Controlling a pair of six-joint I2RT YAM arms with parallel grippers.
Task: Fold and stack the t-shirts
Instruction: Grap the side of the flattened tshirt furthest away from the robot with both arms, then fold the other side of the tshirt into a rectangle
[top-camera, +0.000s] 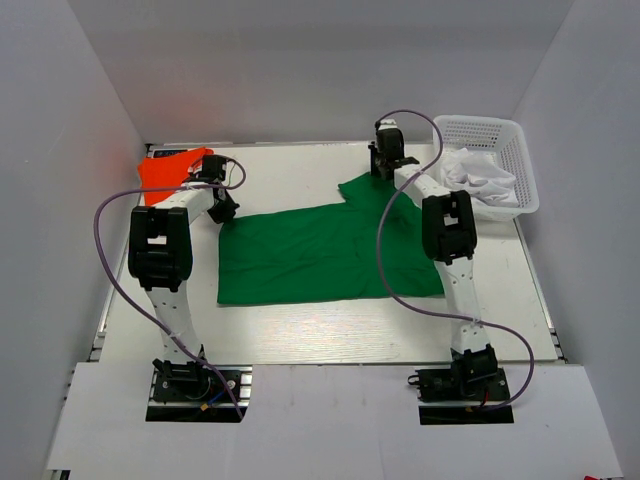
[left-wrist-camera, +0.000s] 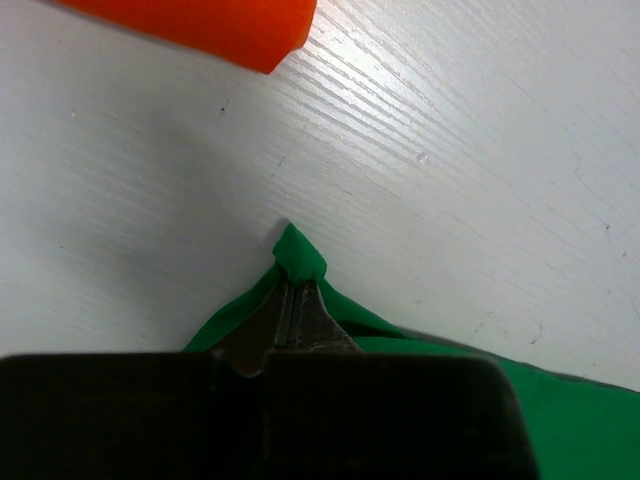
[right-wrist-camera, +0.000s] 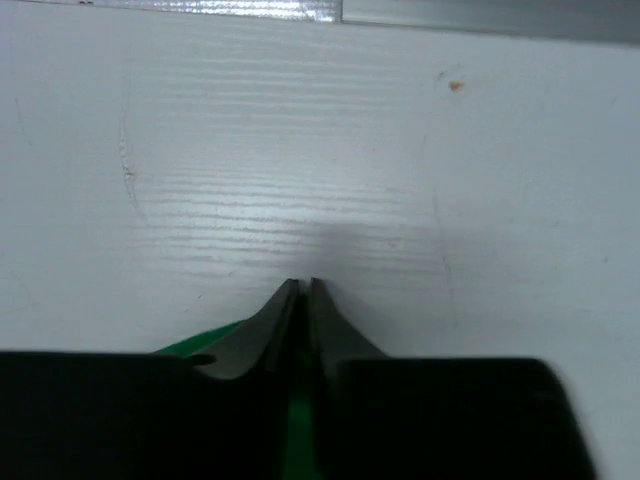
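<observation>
A bright green t-shirt (top-camera: 320, 255) lies spread flat across the middle of the table. My left gripper (top-camera: 222, 208) is at its far left corner. In the left wrist view that gripper (left-wrist-camera: 298, 285) is shut on a pinch of the green cloth (left-wrist-camera: 298, 252), and a small nub pokes past the tips. My right gripper (top-camera: 385, 162) is at the shirt's far right sleeve. Its jaws (right-wrist-camera: 303, 287) stand almost together, with green cloth (right-wrist-camera: 305, 425) in the narrow gap. An orange-red t-shirt (top-camera: 170, 170) lies folded at the far left, and its edge (left-wrist-camera: 200, 25) shows in the left wrist view.
A white lattice basket (top-camera: 480, 122) holding white cloth (top-camera: 478, 175) stands at the far right, close to the right arm. White walls close in the table on three sides. Purple cables loop off both arms.
</observation>
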